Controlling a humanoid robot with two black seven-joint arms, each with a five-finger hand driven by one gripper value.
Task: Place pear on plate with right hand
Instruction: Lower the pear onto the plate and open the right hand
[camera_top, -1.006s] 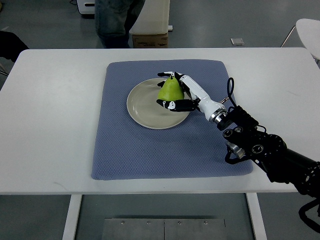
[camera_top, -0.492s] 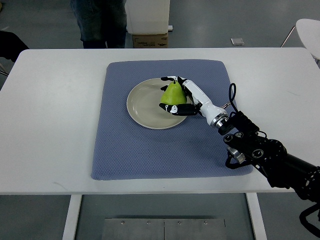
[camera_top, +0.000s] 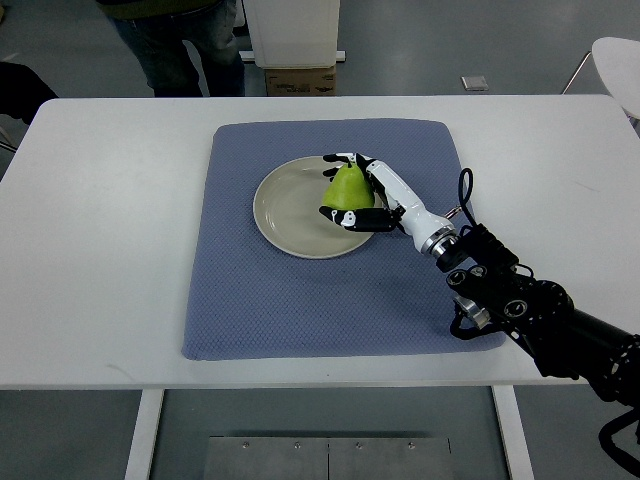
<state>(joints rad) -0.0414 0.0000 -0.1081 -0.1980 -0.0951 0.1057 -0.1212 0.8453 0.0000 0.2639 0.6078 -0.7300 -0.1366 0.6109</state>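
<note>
One arm doing all the work here: the right hand (camera_top: 352, 190) comes in from the right edge and has its fingers wrapped around the green pear (camera_top: 347, 187), one finger curling over the far side and another under the near side. The pear sits over the right part of the beige plate (camera_top: 285, 215), and it looks like its base is down on the plate or just about there, can't quite tell if it's fully resting. The plate is on a blue mat (camera_top: 300, 300) on the white counter (camera_top: 110, 230). No left hand anywhere in view. A person (camera_top: 180, 40) is standing past the far edge of the counter, well away from the action.

So I'd say we're right at the set-down step, basically the tail end of the job. Next move needs the fingers to let go gently so the pear doesn't tip or roll off toward the rim, then pull the hand back to the right without nudging it.
</note>
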